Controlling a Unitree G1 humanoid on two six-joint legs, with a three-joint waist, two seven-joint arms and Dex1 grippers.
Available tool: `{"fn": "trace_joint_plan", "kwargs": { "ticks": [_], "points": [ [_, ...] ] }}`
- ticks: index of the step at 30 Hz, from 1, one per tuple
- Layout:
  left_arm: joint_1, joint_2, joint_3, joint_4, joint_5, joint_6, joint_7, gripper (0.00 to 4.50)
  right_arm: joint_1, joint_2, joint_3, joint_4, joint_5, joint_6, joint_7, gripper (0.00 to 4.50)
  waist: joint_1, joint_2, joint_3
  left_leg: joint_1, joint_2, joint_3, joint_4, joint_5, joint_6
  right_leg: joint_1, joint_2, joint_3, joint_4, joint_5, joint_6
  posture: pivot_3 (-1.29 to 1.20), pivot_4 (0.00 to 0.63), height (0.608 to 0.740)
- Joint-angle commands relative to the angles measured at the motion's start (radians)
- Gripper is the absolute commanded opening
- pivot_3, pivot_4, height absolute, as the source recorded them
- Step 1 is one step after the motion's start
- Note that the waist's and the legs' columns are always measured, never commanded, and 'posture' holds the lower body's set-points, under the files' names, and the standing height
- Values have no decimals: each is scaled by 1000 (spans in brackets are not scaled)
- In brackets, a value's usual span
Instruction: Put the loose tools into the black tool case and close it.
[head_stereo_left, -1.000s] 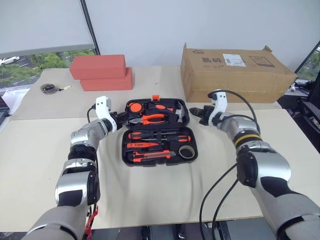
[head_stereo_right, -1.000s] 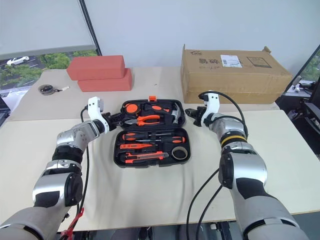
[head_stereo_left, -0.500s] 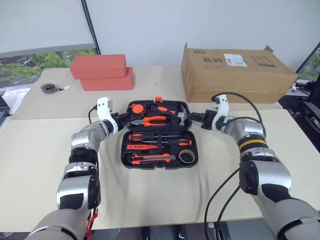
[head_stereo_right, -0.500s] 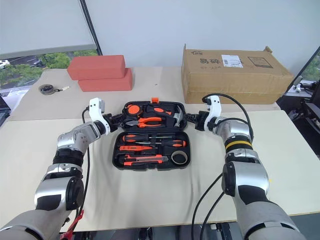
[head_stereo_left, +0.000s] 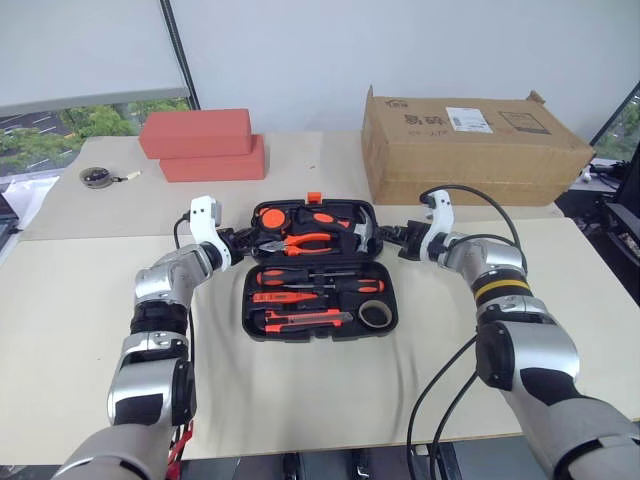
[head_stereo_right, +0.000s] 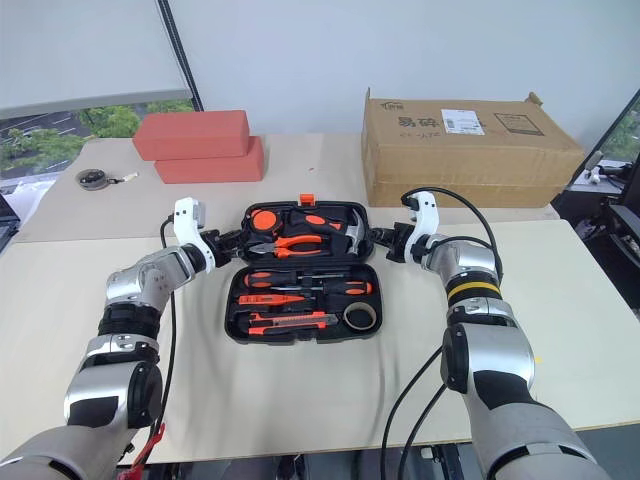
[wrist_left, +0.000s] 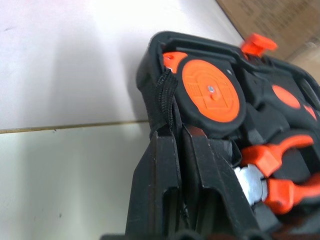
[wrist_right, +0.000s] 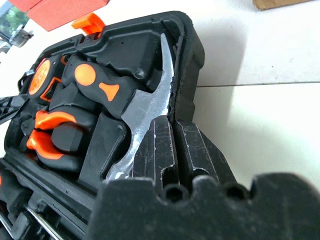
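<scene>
Jaws of both the left gripper (head_stereo_left: 240, 240) and right gripper (head_stereo_left: 392, 236) were pinched shut on the far lid's side edges of the black tool case (head_stereo_left: 318, 268) mid-desk; lifting both sides evenly should fold it closed.

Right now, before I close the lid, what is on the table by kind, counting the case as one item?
red blocks: 2, stacked
cardboard box: 1
black tool case: 1, open
round disc with cord: 1
Total: 5
</scene>
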Motion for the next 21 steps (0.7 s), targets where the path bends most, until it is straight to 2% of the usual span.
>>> {"fn": "trace_joint_plan", "kwargs": {
  "ticks": [1, 13, 21],
  "points": [
    [73, 61, -48, -186, -81, 122, -171, 0, -10, -26, -6, -73, 24, -13, 37, 23, -1, 0, 0, 0, 0, 0, 0, 0, 0, 0, 0, 0, 1, 0, 0, 0, 150, 712],
    [51, 189, -52, -171, -119, 200, -320, 0, 52, -21, -4, -175, 46, -23, 61, 23, 5, 0, 0, -1, -1, 0, 0, -1, -1, 0, 0, 1, -1, -1, 1, 0, 150, 712],
    [2, 250, -113, -83, -91, 166, -474, 0, 84, -28, -2, -248, 67, -22, 81, 23, 7, 0, 0, -2, -1, 0, 0, 0, 1, -1, 0, 0, -1, 0, 1, 0, 150, 712]
  ]
}}
